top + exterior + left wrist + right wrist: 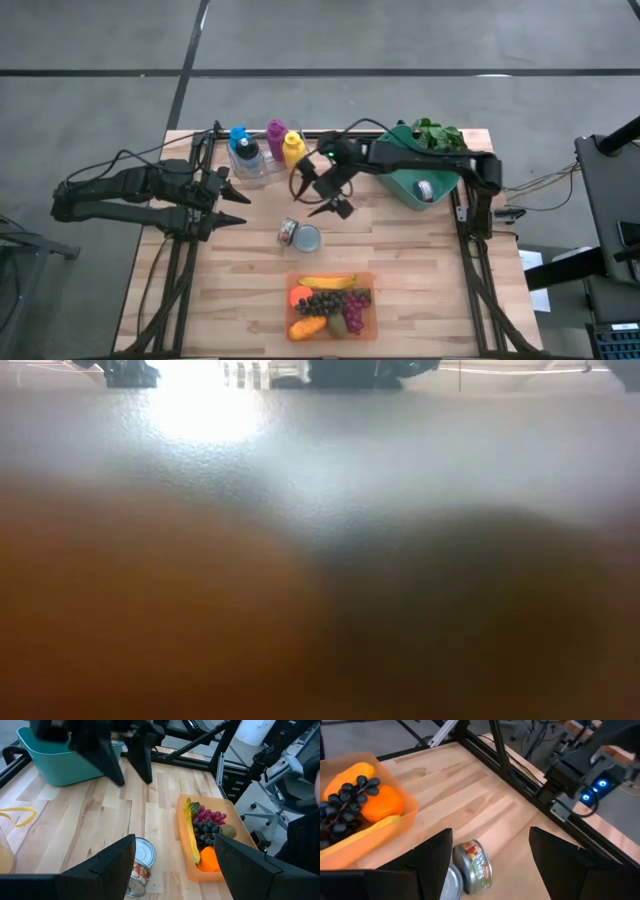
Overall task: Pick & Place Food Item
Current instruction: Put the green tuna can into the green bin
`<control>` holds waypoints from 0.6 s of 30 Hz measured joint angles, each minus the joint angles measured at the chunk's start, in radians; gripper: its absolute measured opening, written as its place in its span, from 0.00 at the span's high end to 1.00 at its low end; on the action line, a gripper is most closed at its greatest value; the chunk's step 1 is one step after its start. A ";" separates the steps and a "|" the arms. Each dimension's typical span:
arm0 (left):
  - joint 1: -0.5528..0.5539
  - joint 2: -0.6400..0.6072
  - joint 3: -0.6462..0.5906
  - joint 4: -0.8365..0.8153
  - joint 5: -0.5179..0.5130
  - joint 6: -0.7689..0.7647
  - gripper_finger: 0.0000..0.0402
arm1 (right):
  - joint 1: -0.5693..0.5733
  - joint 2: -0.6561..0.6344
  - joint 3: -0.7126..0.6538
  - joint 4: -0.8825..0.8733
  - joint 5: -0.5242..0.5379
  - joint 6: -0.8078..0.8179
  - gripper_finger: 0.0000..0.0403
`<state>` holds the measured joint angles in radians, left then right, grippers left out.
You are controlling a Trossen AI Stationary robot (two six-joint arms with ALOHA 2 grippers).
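Note:
Two tin cans lie side by side at mid-table: one on its side, the other with its silver top up. An orange tray near the table's near edge holds a banana, grapes, an orange and other fruit. My right gripper hangs open above the table, just to the far side of the cans, touching nothing. My left gripper is open at the table's left, pointing toward the cans.
A teal bin at the far right holds leafy greens and another can. Blue, magenta and yellow bottles stand at the far edge. A yellow loop is part of the yellow bottle. The low view is blocked by a blurred orange shape.

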<state>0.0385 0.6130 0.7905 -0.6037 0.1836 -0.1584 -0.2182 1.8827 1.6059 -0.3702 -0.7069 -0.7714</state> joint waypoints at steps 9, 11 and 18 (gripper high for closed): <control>0.000 0.000 0.000 0.000 0.000 0.000 0.31 | -0.001 0.194 0.171 0.000 -0.096 0.001 0.35; 0.000 0.000 0.000 0.000 0.000 0.000 0.31 | -0.001 0.234 0.203 0.005 -0.111 0.001 0.35; 0.000 0.000 0.000 0.000 0.000 0.000 0.31 | 0.005 0.364 0.313 -0.024 -0.142 -0.045 0.35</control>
<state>0.0386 0.6130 0.7906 -0.6037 0.1834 -0.1585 -0.2134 2.2471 1.9187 -0.3943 -0.8484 -0.8165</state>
